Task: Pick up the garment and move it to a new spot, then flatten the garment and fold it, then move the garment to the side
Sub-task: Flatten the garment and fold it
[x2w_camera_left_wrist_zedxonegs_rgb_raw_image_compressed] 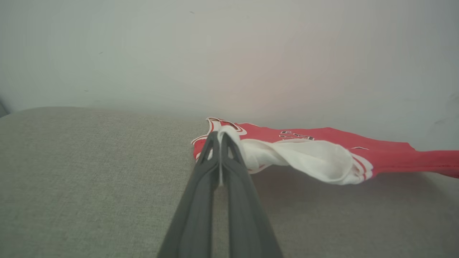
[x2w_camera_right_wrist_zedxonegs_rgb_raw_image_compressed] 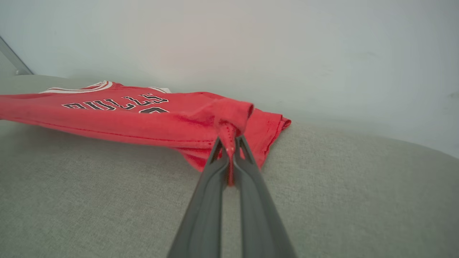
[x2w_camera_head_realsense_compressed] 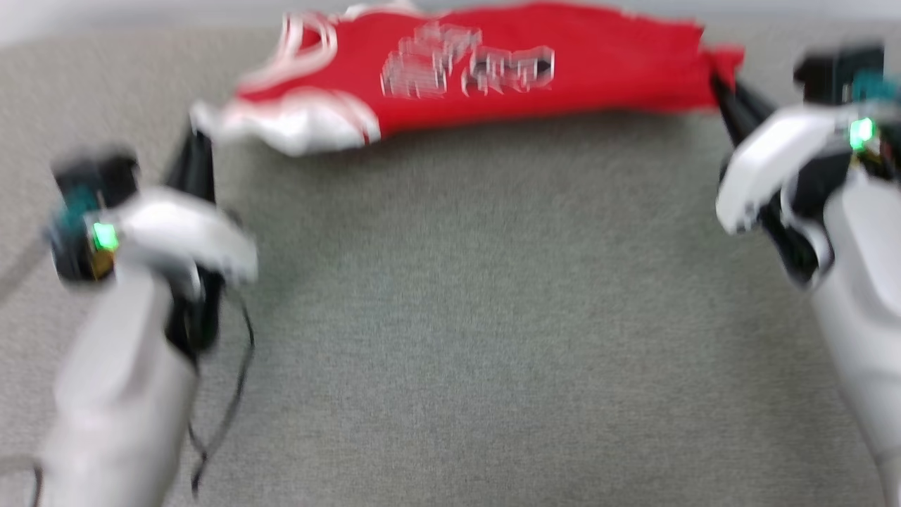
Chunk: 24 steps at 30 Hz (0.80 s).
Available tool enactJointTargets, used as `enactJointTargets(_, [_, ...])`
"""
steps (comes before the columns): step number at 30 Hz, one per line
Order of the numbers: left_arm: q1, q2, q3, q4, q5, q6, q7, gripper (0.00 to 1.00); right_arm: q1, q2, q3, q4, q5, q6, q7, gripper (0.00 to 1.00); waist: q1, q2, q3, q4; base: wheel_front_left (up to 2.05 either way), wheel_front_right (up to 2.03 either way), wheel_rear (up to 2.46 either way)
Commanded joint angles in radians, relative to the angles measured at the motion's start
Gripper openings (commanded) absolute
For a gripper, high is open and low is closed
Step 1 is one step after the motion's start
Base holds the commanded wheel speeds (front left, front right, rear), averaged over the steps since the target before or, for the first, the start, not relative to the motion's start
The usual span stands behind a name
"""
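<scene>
Garment (x2w_camera_head_realsense_compressed: 493, 70): red jersey, white sleeves, black lettering face up; stretched side to side at far edge of surface (x2w_camera_head_realsense_compressed: 450, 317), close to wall (x2w_camera_left_wrist_zedxonegs_rgb_raw_image_compressed: 229, 53). Middle sags; shirt body lies on surface.
L gripper (x2w_camera_left_wrist_zedxonegs_rgb_raw_image_compressed: 220, 138): fingers closed on white cloth at sleeve/shoulder edge, pinched at tips.
R gripper (x2w_camera_right_wrist_zedxonegs_rgb_raw_image_compressed: 229, 143): fingers closed on red hem corner, fabric bunched betw. tips.
Step (my read): relocate/lay-out phase; shirt held taut by 2 corners, not yet flat, no fold made.
Next (my read): lower w/ even tension, arms level, so held edge lands smooth; near sleeve (x2w_camera_left_wrist_zedxonegs_rgb_raw_image_compressed: 315, 161) hangs curled, prob. needs own tidy before fold.
Surface: grey-green woven upholstery-type cloth, soft-looking, rounded at edges in wrist views.
Room: plain pale wall right behind; thin dark cable (x2w_camera_head_realsense_compressed: 239, 394) dangles by L forearm.
Note: head view blurred, fine detail poor.
</scene>
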State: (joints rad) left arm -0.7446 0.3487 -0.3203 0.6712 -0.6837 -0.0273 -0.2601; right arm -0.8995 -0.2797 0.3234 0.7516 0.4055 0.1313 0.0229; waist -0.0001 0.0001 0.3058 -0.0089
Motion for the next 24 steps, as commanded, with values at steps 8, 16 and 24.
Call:
enactJointTargets(8, [0.425,0.038,0.021,-0.302,-0.042,0.133,0.04,0.0,0.347,-0.047,-0.062,-0.185,0.018,-0.001,0.052,0.0,0.0001,-0.0001,-0.179,-0.004,0.0,0.0,0.0])
enactJointTargets(16, [0.722,0.094,0.028,-0.67,-0.052,0.298,0.161,0.0,0.705,-0.005,-0.233,-0.444,-0.008,-0.001,0.146,0.0,0.0001,-0.0001,-0.241,0.025,0.0,0.0,0.0])
enactJointTargets(24, [0.858,0.155,0.04,-0.925,-0.04,0.409,0.257,0.0,0.972,0.11,-0.378,-0.767,-0.102,-0.001,0.332,0.0,0.0001,-0.0001,-0.259,0.031,0.0,0.0,0.0])
